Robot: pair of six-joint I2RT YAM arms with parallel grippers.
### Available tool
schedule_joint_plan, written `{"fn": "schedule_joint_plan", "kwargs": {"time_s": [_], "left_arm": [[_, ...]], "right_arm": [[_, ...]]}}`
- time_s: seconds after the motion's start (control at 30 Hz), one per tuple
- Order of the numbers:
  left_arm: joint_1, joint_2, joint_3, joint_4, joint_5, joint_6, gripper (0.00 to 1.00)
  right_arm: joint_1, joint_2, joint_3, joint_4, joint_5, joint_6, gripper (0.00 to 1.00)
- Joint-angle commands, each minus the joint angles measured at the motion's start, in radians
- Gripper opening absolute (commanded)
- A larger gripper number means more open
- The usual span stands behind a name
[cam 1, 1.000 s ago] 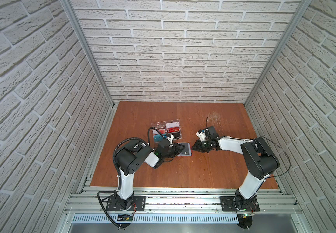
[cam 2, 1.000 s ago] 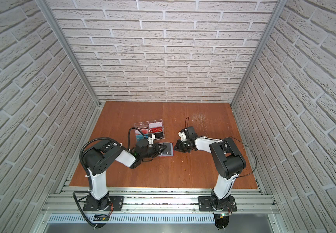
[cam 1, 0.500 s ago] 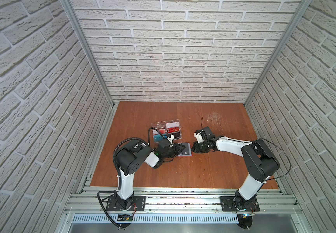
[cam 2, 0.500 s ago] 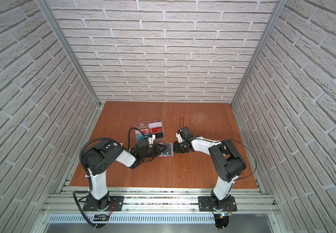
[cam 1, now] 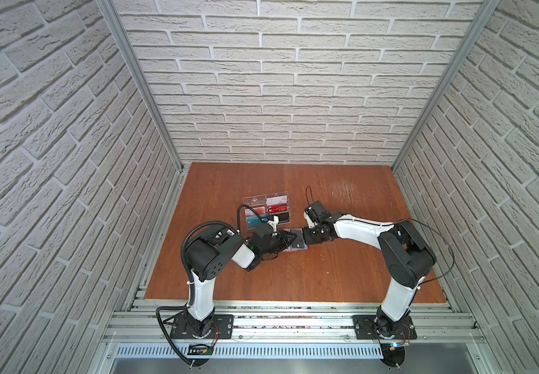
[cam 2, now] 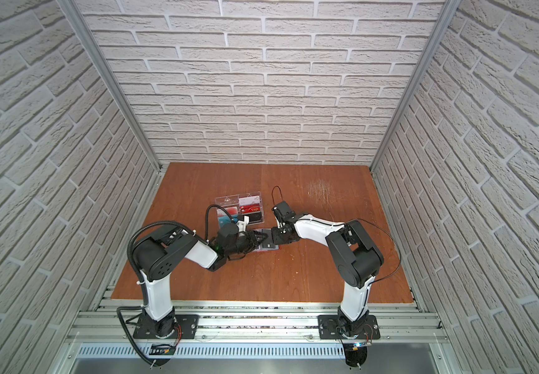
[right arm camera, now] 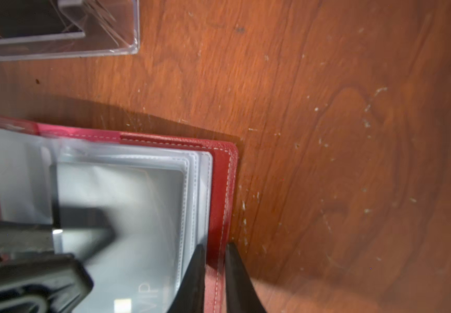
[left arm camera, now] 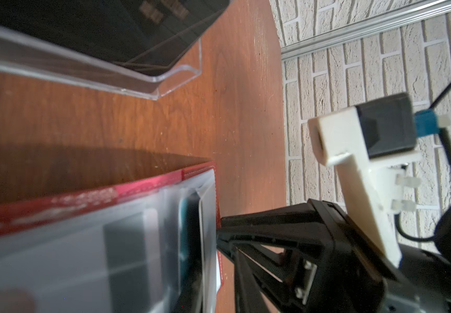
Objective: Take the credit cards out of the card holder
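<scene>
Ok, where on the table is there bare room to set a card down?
Free: the wide strip of table between the card holder and the near edge, and the far right corner by the scuffed patch. Crowded: the middle, where left gripper and right gripper meet at the holder, clear tray just behind.

Grained, leather-like red cover on the card holder (right arm camera: 223,173), with pale stitching along its edge. Inside, translucent milky plastic sleeves (right arm camera: 126,189), smooth and softly glossy. Clear, glossy acrylic for the tray (right arm camera: 134,32). Smooth brown wood-grain tabletop (right arm camera: 327,108), flecked with pale scratches, densest toward its far edge. Rough, matt brick relief on the walls (cam 1: 294,81); dull silver metal for the frame posts (cam 1: 138,81).
</scene>
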Motion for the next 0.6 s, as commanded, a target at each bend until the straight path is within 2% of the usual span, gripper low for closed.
{"fn": "schedule_joint_plan", "kwargs": {"time_s": [0.0, 0.57], "left_arm": [[0.001, -0.025, -0.013, 0.092, -0.002, -0.006, 0.21], [0.042, -0.052, -0.059, 0.120, 0.006, -0.009, 0.20]], "right_arm": [[0.013, 0.059, 0.010, -0.084, 0.114, -0.023, 0.16], [0.016, 0.101, 0.039, -0.104, 0.092, -0.026, 0.15]]}}
